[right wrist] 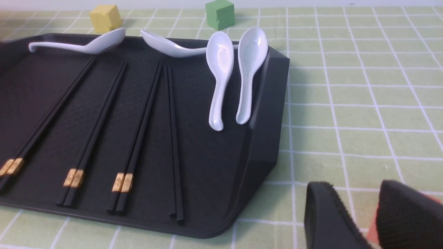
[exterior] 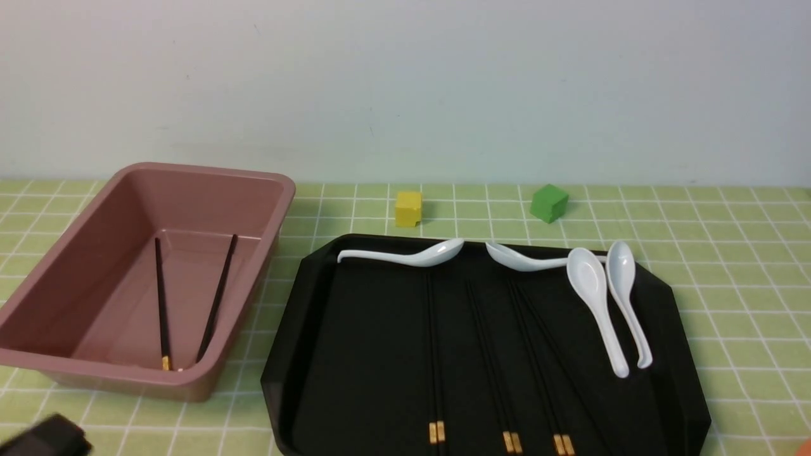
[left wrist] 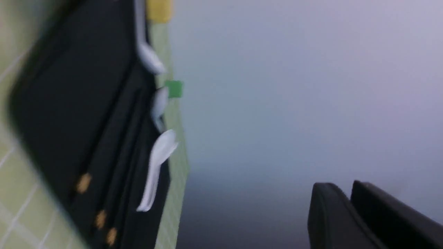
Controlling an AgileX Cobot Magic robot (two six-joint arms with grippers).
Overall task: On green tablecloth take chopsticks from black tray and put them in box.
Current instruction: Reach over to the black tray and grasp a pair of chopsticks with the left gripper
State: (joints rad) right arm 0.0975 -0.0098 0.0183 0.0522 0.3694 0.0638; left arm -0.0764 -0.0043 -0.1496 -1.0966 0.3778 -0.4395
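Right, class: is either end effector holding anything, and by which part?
Nothing is held: the left end effector and the right end effector both show empty fingertips.

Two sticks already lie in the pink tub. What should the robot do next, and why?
Probably swing the left end effector over the leftmost pair of thin black gold-banded chopsticks on the glossy black tray: it holds nothing, and the pink-brown plastic tub has only two sticks.
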